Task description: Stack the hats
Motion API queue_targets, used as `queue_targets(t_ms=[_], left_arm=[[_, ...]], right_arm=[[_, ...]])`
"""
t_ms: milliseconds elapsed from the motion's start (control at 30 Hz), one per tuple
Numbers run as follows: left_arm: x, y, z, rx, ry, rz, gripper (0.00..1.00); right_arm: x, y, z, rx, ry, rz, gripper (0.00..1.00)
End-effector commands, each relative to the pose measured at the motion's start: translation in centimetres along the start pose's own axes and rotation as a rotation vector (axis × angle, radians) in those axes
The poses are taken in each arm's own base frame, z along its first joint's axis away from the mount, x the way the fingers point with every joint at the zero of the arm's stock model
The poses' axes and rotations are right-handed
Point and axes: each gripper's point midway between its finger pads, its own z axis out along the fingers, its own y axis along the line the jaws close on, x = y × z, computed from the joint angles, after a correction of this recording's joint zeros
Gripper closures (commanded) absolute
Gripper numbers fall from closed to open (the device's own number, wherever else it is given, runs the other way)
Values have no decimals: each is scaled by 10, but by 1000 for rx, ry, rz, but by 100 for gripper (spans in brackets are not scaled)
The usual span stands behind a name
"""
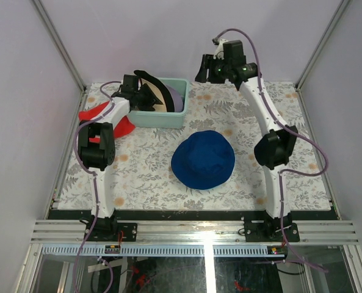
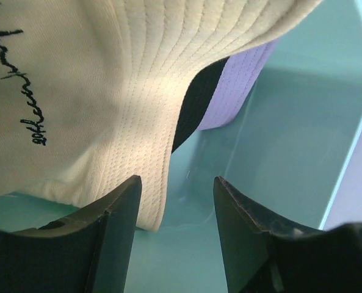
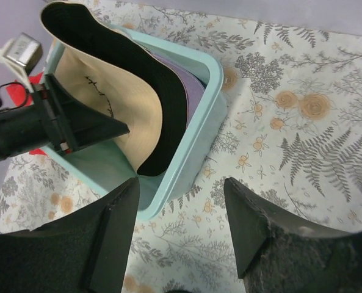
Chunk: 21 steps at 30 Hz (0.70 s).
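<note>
Left pincer [image 2: 177,181] reaches down into the bin [image 2: 290,122], jaws parted astride the tan hat [image 2: 95,91].

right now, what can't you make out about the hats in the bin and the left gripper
- Lavender fabric bucket hat: only an edge shows in all views; the tan fabric bucket hat covers it.
- Black layer between them: lining or separate hat, unclear.
- Floor of the rectangular pale-teal plastic bin beneath the hats: hidden by them.
- Left gripper: the left wrist view doesn't show whether it touches the tan brim.
</note>
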Motion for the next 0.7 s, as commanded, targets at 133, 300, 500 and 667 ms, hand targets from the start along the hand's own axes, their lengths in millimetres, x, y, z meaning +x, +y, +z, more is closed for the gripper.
queue_targets(t_ms=[133, 300, 500, 667], left_arm=[[20, 3, -23, -6, 94, 42, 51], [10, -32, -65, 82, 24, 70, 50], [-2, -71, -97, 189, -22, 71, 49], [8, -83, -124, 189, -22, 63, 49]], right_arm=[[26, 8, 44, -92, 75, 45, 36], [27, 20, 48, -130, 55, 35, 36], [36, 37, 61, -178, 77, 54, 36], [52, 41, 70, -181, 115, 61, 36]])
